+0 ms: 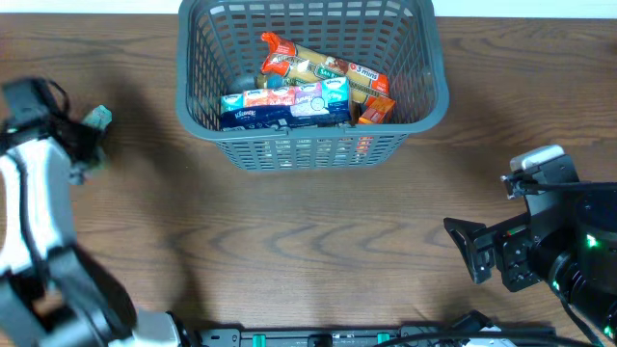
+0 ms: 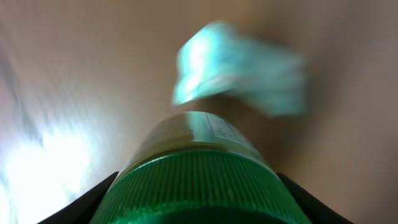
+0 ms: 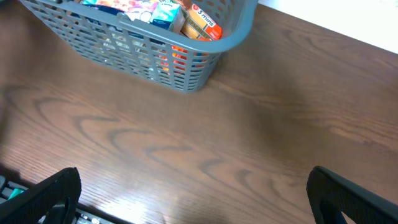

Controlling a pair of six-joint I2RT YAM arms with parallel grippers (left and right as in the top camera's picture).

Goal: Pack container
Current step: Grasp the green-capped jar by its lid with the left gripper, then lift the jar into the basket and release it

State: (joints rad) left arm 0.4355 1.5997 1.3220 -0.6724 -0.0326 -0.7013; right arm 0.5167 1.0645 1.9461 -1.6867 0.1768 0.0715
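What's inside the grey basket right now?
The grey-blue slotted plastic basket holds a blue tissue-style pack at the front, a long tan and red wrapped packet lying behind it, and an orange carton in the right corner. Its floor and anything beneath them are covered.

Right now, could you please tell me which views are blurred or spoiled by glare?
Left wrist: heavy motion blur, the teal object smeared, white glare on the table lower left, only the green-capped jar fairly crisp. Overhead: left arm blurred, the container sharp. Right wrist: sharp, mild sheen on the wood.
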